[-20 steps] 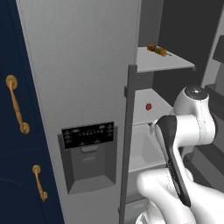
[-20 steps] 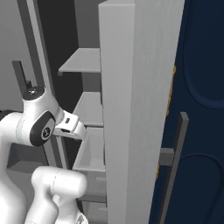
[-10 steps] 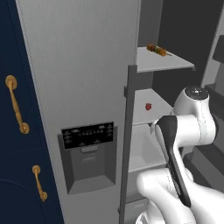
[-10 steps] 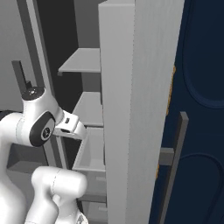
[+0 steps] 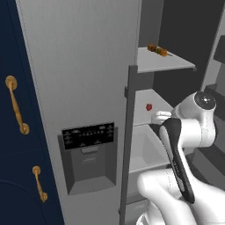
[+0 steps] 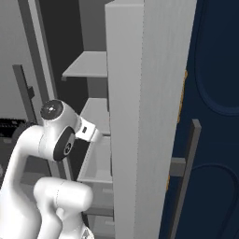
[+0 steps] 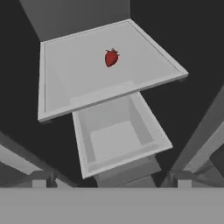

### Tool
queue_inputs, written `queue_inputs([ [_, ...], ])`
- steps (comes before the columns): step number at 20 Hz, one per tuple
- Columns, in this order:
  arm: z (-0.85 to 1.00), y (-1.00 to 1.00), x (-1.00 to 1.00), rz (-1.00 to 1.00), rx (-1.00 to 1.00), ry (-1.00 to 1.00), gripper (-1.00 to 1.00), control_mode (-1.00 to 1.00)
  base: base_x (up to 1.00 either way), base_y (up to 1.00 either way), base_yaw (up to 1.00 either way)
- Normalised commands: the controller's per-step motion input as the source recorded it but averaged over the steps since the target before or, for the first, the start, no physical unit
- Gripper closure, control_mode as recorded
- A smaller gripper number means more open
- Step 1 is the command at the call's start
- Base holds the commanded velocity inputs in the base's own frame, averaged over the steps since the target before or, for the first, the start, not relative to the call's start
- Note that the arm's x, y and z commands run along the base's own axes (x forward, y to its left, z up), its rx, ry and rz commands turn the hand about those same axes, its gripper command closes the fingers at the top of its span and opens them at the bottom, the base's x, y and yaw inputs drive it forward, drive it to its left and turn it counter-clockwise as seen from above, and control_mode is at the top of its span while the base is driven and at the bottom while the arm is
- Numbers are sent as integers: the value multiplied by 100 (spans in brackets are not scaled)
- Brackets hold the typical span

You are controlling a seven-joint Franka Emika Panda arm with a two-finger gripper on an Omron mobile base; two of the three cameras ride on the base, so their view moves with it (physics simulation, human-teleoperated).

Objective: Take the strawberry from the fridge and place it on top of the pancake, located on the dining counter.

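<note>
The strawberry (image 5: 149, 107) (image 7: 111, 57) is a tiny red fruit lying alone on the middle shelf (image 7: 65, 74) of the fridge (image 5: 88, 66), whose right side stands open. My gripper (image 7: 111, 180) looks down at that shelf from in front and above, well short of the fruit. It is open, with its fingertips (image 7: 40, 178) far apart and nothing between them. My wrist (image 5: 160, 117) hovers just outside the shelf's front edge. The pancake and the dining counter are out of view.
A brown-orange skewer (image 5: 157, 50) lies on the upper shelf. An open grey drawer (image 7: 113, 140) sits below the strawberry's shelf. The closed left fridge door carries a dark dispenser panel (image 5: 89, 135). A navy cabinet (image 5: 13, 145) with gold handles stands to the left.
The arm has edged slightly to the right, and its wrist has dipped and turned a little. The gripper has stayed open and the strawberry has not moved.
</note>
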Motion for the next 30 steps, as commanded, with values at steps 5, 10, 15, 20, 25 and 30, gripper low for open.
queue_inputs([
  [5,0,-11,65,3,1,-1,-100,-100,0,0,0],
  [10,-3,-5,82,0,-1,4,-100,-100,0,0,0],
  [15,-5,-13,77,0,-1,8,-100,-100,0,0,0],
  [20,0,-23,61,0,0,1,-100,-100,0,0,0],
  [25,-12,0,38,0,0,2,-100,-100,0,0,0],
  [30,-19,-4,34,0,0,0,-100,-100,0,0,0],
])
